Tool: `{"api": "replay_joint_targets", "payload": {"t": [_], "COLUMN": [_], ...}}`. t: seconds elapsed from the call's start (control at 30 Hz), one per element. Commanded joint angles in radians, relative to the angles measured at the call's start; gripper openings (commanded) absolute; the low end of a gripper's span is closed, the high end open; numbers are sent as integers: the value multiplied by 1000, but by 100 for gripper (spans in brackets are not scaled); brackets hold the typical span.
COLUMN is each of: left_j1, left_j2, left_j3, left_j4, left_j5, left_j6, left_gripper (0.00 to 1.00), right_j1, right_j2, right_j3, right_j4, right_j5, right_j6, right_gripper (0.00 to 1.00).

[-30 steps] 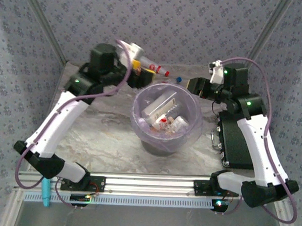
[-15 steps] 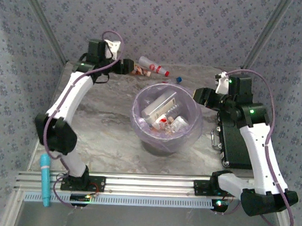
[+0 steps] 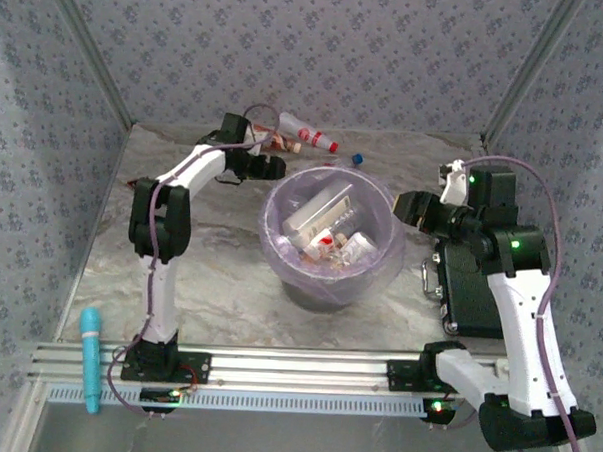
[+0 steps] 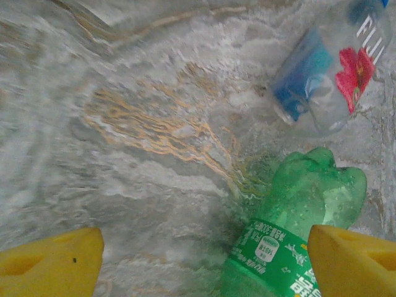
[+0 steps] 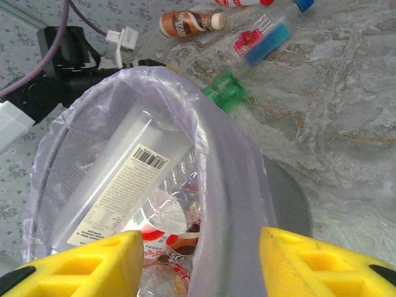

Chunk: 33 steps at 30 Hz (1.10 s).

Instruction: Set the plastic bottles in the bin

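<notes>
Left gripper [image 4: 204,263] hangs low over the desk [image 4: 124,124], jaws released and empty, a green bottle [image 4: 291,229] lying beside one finger, just behind the bin [image 3: 270,225]. Right gripper [image 5: 198,266] hovers at the bin's rim, jaws spread, holding nothing. Several bottles [image 5: 117,185] lie inside.

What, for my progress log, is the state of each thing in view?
bin: upright, bag-lined, holds several bottles
left gripper: open, empty
right gripper: open, empty
green bottle: lying on its side, outside the bin
blue-label bottle: lying, capped, outside the bin
brown bottle: lying, outside the bin
</notes>
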Motion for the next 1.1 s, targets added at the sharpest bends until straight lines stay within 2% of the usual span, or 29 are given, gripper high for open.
{"api": "replay_joint_targets", "payload": {"t": [0.0, 0.17, 0.3, 0.5, 0.7, 1.07], "left_j1": [-40, -74, -100, -114, -113, -79], "left_j2": [4, 30, 69, 114, 127, 109], "left_j3": [0, -18, 21, 48, 33, -20], "left_j4": [26, 38, -26, -56, -48, 11], "left_j5": [90, 74, -46, -148, -207, -205], "left_j6": [35, 54, 85, 93, 80, 10], "left_gripper": [88, 95, 97, 96, 87, 65], "right_j1": [-14, -19, -21, -24, -27, -29], "right_j2": [-12, -8, -5, 5, 8, 15], "right_j3": [-18, -24, -26, -30, -37, -33], "right_j4": [-21, -7, -4, 1, 6, 7], "right_j5": [-22, -17, -17, -19, -25, -32], "right_j6": [-6, 4, 5, 7, 7, 5], "right_gripper": [54, 54, 54, 54, 54, 54]}}
